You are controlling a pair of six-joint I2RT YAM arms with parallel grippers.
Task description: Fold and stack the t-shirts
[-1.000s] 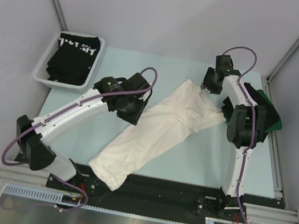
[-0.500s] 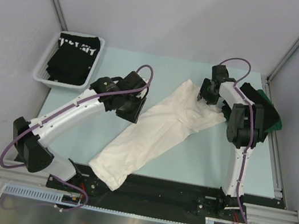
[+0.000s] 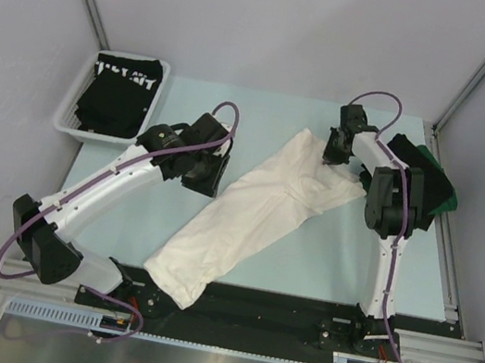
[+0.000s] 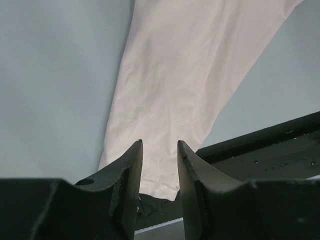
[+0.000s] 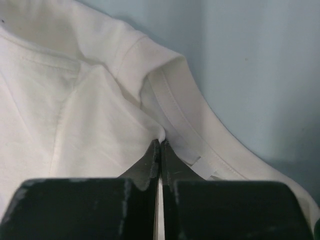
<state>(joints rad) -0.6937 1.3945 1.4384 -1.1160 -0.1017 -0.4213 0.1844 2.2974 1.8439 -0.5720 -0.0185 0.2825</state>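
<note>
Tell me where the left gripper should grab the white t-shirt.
Probably the hem end of the white t-shirt, coming down from above at its left edge: the right gripper pinches the collar end, and the cloth lies long and flat.

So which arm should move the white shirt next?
Probably the right arm. The right gripper is pinched shut on the white shirt near its collar, while the left gripper hangs open above the cloth, holding nothing.

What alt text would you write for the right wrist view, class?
The right gripper is shut, pinching a pucker of the white t-shirt beside its stitched edge band, with the pale blue table behind.
</note>
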